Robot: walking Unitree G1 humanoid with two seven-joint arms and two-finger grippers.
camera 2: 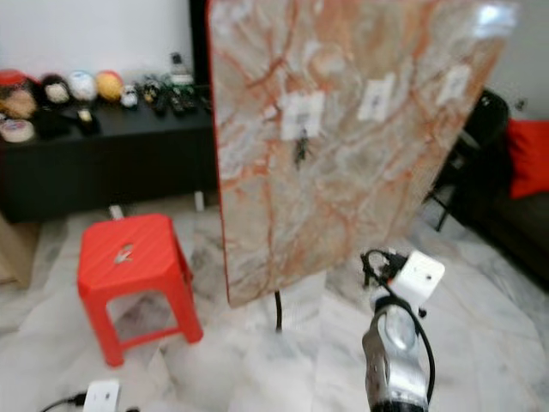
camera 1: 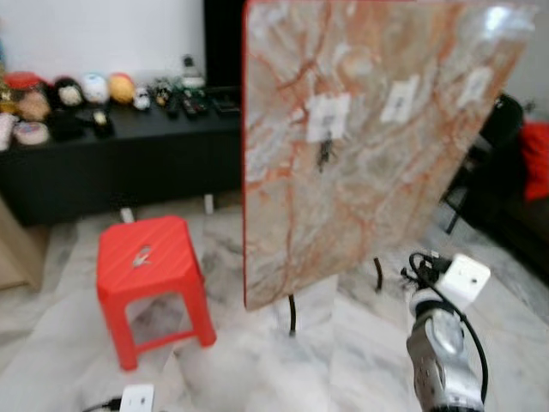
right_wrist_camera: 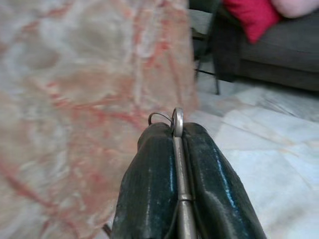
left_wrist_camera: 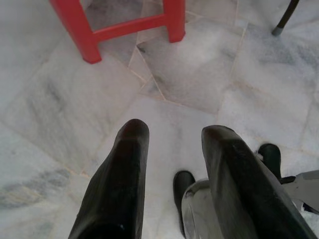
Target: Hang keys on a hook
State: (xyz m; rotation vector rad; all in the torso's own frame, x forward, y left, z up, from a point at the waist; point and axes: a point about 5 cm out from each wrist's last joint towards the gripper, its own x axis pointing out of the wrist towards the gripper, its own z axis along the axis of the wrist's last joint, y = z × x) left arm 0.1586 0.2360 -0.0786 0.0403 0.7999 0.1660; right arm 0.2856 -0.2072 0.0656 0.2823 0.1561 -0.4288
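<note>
Marble-patterned board [camera 1: 369,146] stands tilted ahead of you, carrying white hook plates [camera 1: 328,116], one already with a dark key bunch hanging. Your right end effector [right_wrist_camera: 177,130] is clamped on the keys [right_wrist_camera: 178,164], low and well short of the board; the left end effector [left_wrist_camera: 172,149] idles parted above the floor. Transport step judged: next, raise and align the ring to a free hook.

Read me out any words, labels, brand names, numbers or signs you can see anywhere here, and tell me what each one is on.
No text can be read anywhere.
White hook plates on the marble board: blank as far as can be told, blurred.
Mark on the red stool top: a small pale shape, not readable.
Items on the black cabinet: too small and blurred to read.
</note>
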